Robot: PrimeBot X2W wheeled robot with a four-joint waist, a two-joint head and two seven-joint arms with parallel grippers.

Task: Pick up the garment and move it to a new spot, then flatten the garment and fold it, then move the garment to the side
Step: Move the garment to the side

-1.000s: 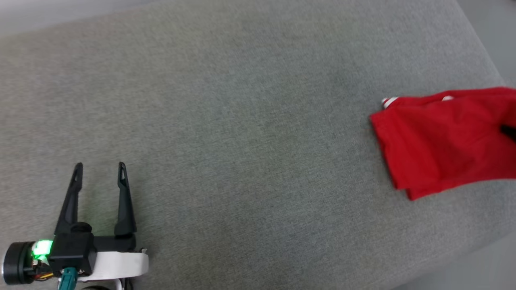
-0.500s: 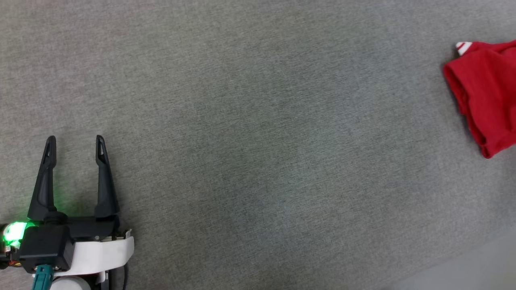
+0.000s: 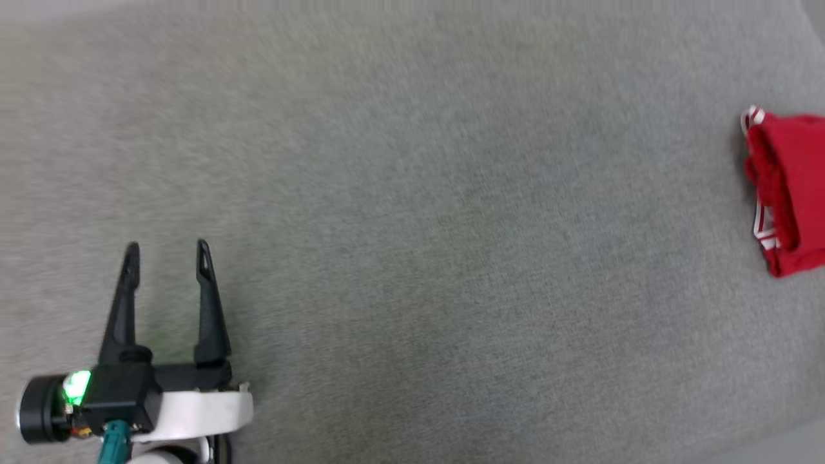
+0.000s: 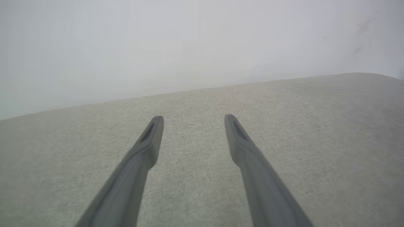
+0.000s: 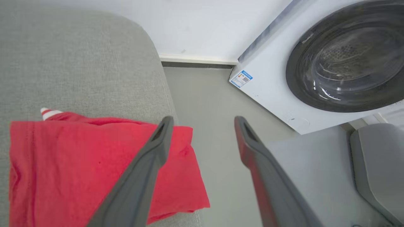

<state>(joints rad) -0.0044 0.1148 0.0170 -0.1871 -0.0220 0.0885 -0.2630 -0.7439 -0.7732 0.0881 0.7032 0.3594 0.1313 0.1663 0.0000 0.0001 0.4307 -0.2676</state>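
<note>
While both tools stand with their fingers apart and nothing clamped between them, a grey woven surface (image 3: 412,193) spreads ahead of the left tool (image 3: 167,247) and far off to its right. This tool hangs low over bare cloth. Beyond its fingertips, in its wrist view, the surface ends and a pale wall (image 4: 189,37) rises.

Ahead of the right tool (image 5: 204,118), the surface rounds off at a corner. Past that lie a grey floor (image 5: 205,104) and a white skirting (image 5: 195,59) at the foot of the wall. A white washing machine (image 5: 268,94) stands ahead and to the right of this tool, with a dark round door (image 5: 347,56) and a small blue-edged label (image 5: 241,78). A grey rounded shape (image 5: 375,164) sits at the far right; I cannot tell what it is.

One garment (image 5: 79,164) lies folded and red at the surface's edge, striped trim showing at one corner. It is well apart from the left tool, far to its right, and just below the right tool's left finger. Whether that finger touches it I cannot tell.

By count: two tools of two fingers each, one garment, one washing machine, one label.
</note>
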